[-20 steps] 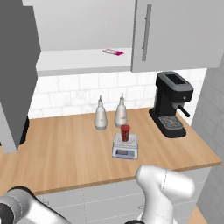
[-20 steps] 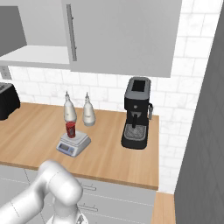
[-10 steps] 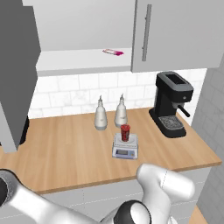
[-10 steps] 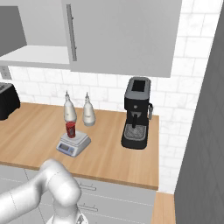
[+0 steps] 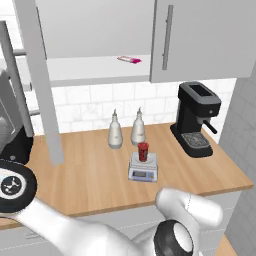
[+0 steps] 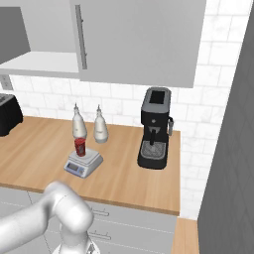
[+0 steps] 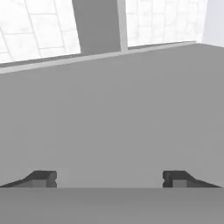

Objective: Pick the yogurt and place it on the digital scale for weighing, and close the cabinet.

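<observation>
Yogurt (image 5: 143,151) stands upright on the digital scale (image 5: 142,168) on the wood surface (image 5: 90,175); placing looks done. Cabinet (image 5: 202,37): left door (image 5: 37,80) open. Jaws (image 7: 109,179) spread wide, empty, facing a flat grey panel just ahead of them. Judgement: press flat on the door's outer face and sweep slowly shut. No legible writing anywhere.

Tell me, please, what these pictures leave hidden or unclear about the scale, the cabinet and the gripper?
- Digital scale display: too small to read in either base view.
- Cabinet: its top is cut off by the upper edge in both base views.
- Pink packet on the shelf: label too small to read, left base view.
- Gripper: hand view faces plain grey; what it faces is unclear.
</observation>
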Controlling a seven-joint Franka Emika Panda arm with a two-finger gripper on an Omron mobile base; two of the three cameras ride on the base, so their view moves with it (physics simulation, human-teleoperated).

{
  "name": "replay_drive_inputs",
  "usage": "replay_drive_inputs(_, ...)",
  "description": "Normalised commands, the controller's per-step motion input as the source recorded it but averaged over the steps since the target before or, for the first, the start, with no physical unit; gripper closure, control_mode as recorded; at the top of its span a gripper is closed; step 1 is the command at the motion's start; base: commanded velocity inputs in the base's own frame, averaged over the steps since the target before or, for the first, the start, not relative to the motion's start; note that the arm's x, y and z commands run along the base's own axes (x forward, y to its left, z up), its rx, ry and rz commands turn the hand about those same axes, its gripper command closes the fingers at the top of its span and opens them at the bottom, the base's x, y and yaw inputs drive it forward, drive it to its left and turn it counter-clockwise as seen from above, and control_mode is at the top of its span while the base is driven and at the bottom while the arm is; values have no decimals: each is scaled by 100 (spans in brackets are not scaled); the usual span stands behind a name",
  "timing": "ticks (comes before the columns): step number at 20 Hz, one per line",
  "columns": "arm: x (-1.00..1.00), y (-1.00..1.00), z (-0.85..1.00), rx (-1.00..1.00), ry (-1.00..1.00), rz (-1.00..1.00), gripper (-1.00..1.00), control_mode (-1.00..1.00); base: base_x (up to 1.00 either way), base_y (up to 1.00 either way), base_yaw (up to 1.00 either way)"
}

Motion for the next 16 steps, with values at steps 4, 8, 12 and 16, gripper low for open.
replay_drive_inputs(4,35,-100,50,19,28,0,-100,-100,0,0,0)
replay_drive_inputs(8,100,-96,13,16,40,2,-100,-100,0,0,0)
replay_drive_inputs(12,100,-89,1,14,35,6,-100,-100,0,0,0)
replay_drive_inputs(16,100,-69,-16,12,16,12,-100,-100,0,0,0)
